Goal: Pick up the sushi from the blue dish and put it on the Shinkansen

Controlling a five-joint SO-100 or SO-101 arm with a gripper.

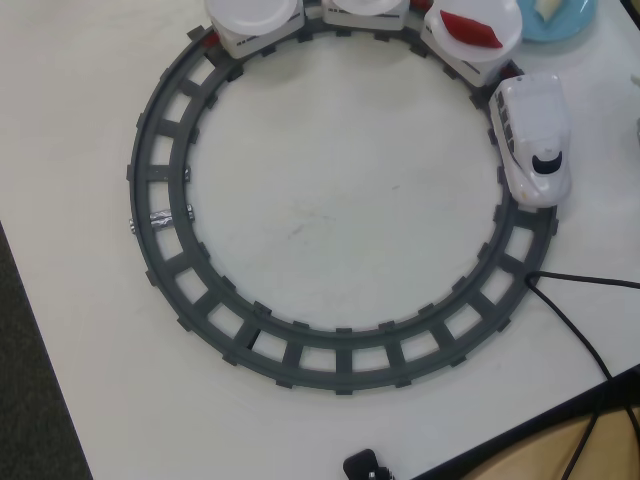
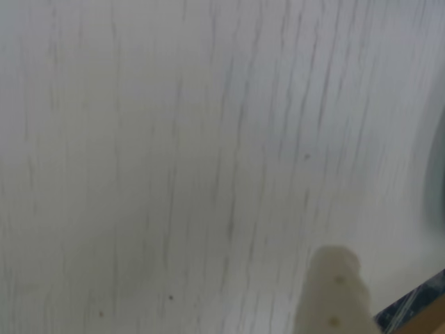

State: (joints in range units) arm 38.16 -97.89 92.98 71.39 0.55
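Observation:
In the overhead view the white Shinkansen (image 1: 535, 135) stands on the grey ring track (image 1: 160, 190) at the right, nose toward the near side. Its cars curve along the top edge, each topped with a round white plate (image 1: 255, 15). The plate behind the engine carries a dark red piece (image 1: 470, 28). The blue dish (image 1: 578, 22) is cut off at the top right corner, with the cream sushi (image 1: 548, 8) on it. My gripper is out of the overhead view. The blurred wrist view shows only one pale finger (image 2: 334, 296) over bare white table.
A black cable (image 1: 580, 330) runs from the track's right side to the table's front right edge. A small black object (image 1: 365, 466) sits at the bottom edge. The table's left edge runs diagonally past dark floor (image 1: 30, 400). A dark arc (image 2: 438, 174) shows at the wrist view's right.

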